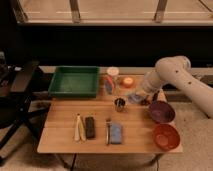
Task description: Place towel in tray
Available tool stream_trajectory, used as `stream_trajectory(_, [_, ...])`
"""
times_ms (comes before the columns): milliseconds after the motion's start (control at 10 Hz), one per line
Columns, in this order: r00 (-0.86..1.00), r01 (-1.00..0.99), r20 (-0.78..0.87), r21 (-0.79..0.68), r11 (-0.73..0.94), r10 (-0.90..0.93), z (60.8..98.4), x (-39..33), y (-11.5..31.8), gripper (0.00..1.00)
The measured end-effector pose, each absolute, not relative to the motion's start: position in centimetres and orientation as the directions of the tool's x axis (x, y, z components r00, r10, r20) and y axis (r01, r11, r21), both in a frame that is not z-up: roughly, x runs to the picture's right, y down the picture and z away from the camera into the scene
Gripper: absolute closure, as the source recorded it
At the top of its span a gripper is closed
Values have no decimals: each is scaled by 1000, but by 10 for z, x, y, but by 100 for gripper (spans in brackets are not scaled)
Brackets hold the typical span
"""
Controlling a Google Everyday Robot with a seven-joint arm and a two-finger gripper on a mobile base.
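Note:
The green tray (pixel 75 81) sits at the back left of the wooden table (pixel 135 125). My gripper (pixel 135 96) hangs at the back right of the table, well to the right of the tray, at the end of the white arm (pixel 172 75). It is shut on a small pale blue towel (pixel 133 97), which it holds well above the tabletop, between a small dark cup (pixel 119 103) and a purple bowl (pixel 161 111).
A white cup (pixel 113 72), a blue can (pixel 109 85) and an orange object (pixel 128 81) stand between tray and gripper. A red bowl (pixel 166 136) is front right. A pale strip (pixel 78 127), a black bar (pixel 90 127) and a blue packet (pixel 116 132) lie in front. A black chair (pixel 20 95) stands at the left.

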State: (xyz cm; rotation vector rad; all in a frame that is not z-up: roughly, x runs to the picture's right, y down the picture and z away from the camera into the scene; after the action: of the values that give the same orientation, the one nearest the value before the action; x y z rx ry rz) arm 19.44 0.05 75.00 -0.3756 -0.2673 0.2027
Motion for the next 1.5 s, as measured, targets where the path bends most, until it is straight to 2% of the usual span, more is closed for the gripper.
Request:
stream_trajectory(400, [943,-148,223,-378,914,245,748,196,-11,100])
stream_trajectory(700, [948,-106,259,-295,949,187,747,183,-36,100])
stream_trajectory(900, [947,-35,307,-205,978,98,750,152,-78,100])
stream_trajectory(1500, [874,102,481,-57,993,-62,751,38,-146,100])
